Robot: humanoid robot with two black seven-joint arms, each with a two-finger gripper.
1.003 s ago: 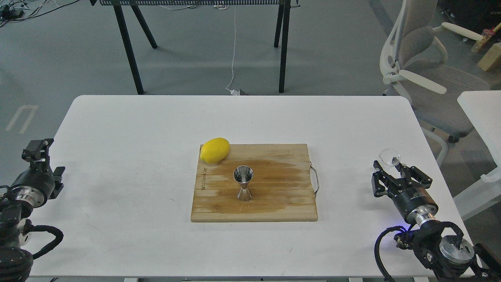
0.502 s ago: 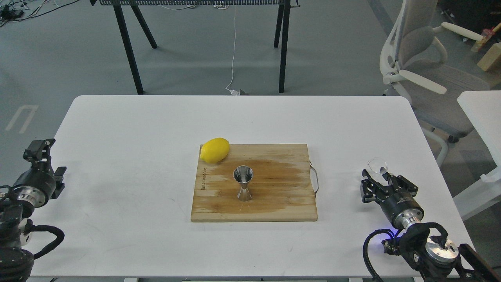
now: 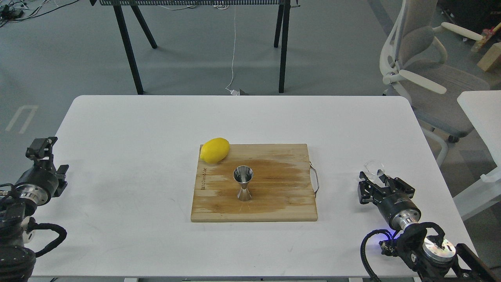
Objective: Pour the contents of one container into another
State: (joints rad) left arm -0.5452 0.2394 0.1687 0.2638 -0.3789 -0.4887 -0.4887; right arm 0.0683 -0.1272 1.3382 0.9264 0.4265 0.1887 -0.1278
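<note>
Right gripper [image 3: 375, 178] low over the desk [image 3: 129, 129] near its right edge, jaws pinching the small clear glass cup [image 3: 374, 167], which sits at their tips and looks roughly upright; left gripper [image 3: 41, 147] idle at the far left edge, too dark and end-on to tell whether its jaws are spread. Steel jigger [image 3: 243, 182] stands upright mid cutting board [image 3: 274, 196], well apart to the left of the loaded jaws, lemon [image 3: 215, 150] just beyond it at the board's corner. My read: carry the cup level across, stop with its lip directly above the jigger's mouth, then tilt slowly, since the mouth is narrow and the jigger looks easy to topple.
</note>
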